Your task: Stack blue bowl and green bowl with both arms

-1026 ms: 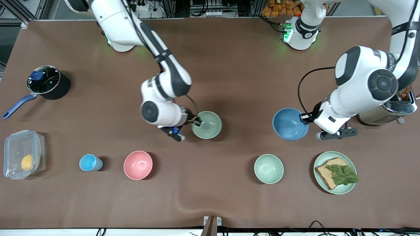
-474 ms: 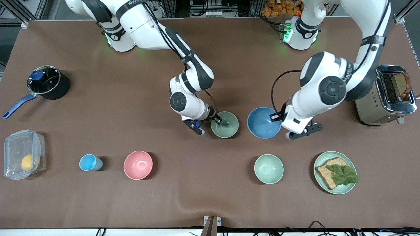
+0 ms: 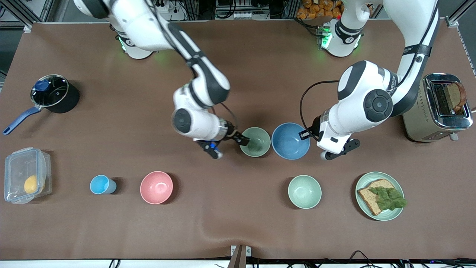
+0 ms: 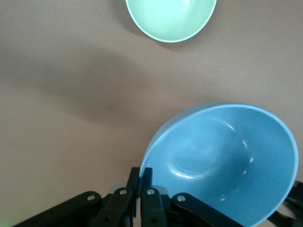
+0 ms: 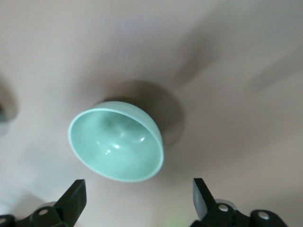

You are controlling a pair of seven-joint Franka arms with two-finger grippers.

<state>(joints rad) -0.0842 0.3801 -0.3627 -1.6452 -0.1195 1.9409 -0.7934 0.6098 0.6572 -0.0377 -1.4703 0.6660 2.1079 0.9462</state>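
Observation:
The green bowl [image 3: 255, 142] stands on the table near its middle. My right gripper [image 3: 243, 140] is open at the bowl's rim, on the side toward the right arm's end. In the right wrist view the bowl [image 5: 116, 144] lies just ahead of the spread fingers [image 5: 73, 198] and nothing is between them. My left gripper [image 3: 304, 134] is shut on the rim of the blue bowl [image 3: 290, 141], right beside the green bowl toward the left arm's end. The left wrist view shows the blue bowl [image 4: 222, 163] tilted, its rim pinched between the fingers [image 4: 147, 174].
A paler mint bowl [image 3: 304, 191] and a mint plate with bread and lettuce [image 3: 362, 182] lie nearer the front camera. A pink bowl [image 3: 156, 187], a light-blue cup [image 3: 100, 184], a plastic box [image 3: 26, 175] and a pot [image 3: 52, 93] are toward the right arm's end. A toaster [image 3: 438, 111] stands at the left arm's end.
Both arms brought their bowls toward the table's middle. The right gripper has let go of the green bowl and opened. The left gripper carried the blue bowl up beside the green one.

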